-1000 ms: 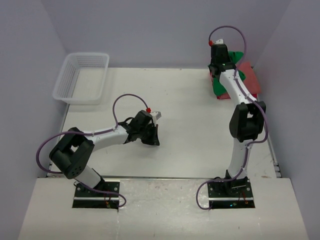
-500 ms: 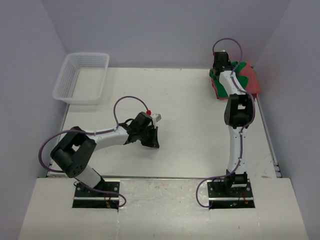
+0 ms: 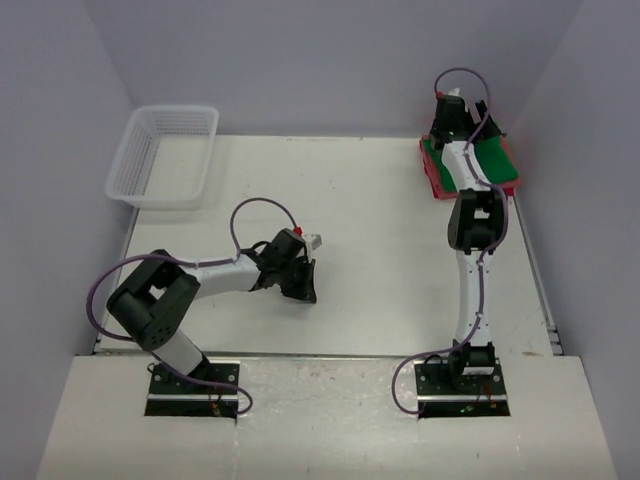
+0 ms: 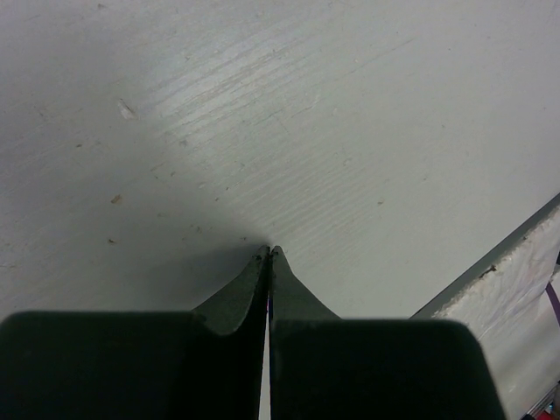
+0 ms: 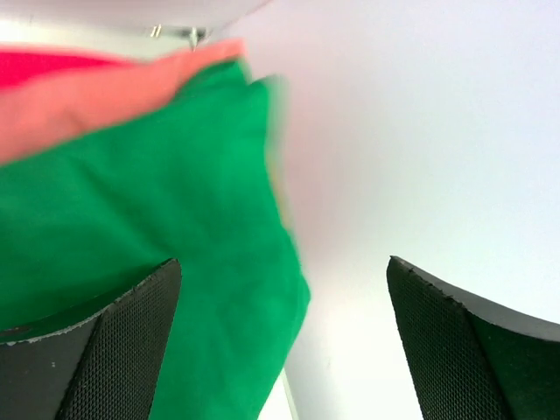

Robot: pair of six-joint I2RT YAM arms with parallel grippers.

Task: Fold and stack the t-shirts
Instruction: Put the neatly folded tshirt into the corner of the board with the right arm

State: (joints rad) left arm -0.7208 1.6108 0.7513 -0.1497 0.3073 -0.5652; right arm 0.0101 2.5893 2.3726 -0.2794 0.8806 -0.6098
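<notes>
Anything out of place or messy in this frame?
Nothing spilled or damaged. The green t-shirt lies on the salmon-red t-shirt at the far right corner of the table, the red cloth peeking out unevenly past its edges, so the stack looks slightly untidy. The right gripper hangs open above it.

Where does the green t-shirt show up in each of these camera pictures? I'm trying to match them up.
Top external: the green t-shirt lies at the far right corner of the table.
Left wrist: not in it.
Right wrist: it fills the left and middle of the picture.
Shared landmark: the salmon-red t-shirt showing at its edge, seen upper left in the right wrist view.
</notes>
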